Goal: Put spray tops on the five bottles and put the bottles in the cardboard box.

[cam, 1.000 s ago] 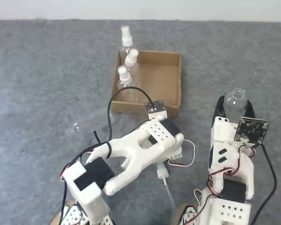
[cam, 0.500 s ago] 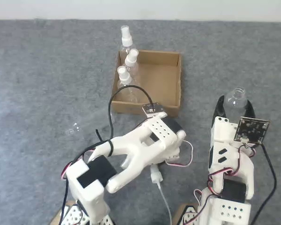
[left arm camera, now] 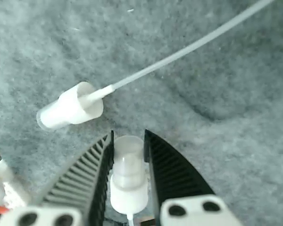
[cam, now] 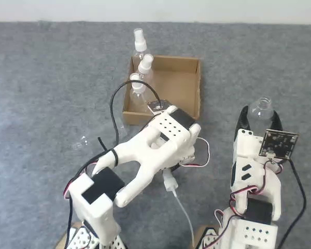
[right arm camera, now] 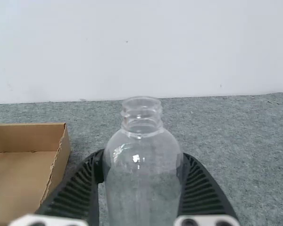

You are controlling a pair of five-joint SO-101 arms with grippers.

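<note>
High view: the right gripper (cam: 259,118) pinches an open bottle (cam: 260,105) upright, to the right of the box (cam: 179,92) and apart from it. Two capped bottles (cam: 137,85) stand inside the box along its left wall. A third capped bottle (cam: 140,41) is at its far left corner. The left arm (cam: 155,150) hangs over the carpet (cam: 41,104) in front of the box, and a top (cam: 169,182) with a long tube shows under it.

Left wrist view: the left gripper (left arm camera: 129,136) is pressed onto a held top (left arm camera: 129,176), which sits between its fingers. A loose top (left arm camera: 70,107) lies on the carpet just beyond the fingertips, its tube (left arm camera: 188,47) running away.

Right wrist view: the open bottle (right arm camera: 141,155) stands between the fingers (right arm camera: 75,188), which touch both its sides. The box (right arm camera: 19,160) lies off to one side.
</note>
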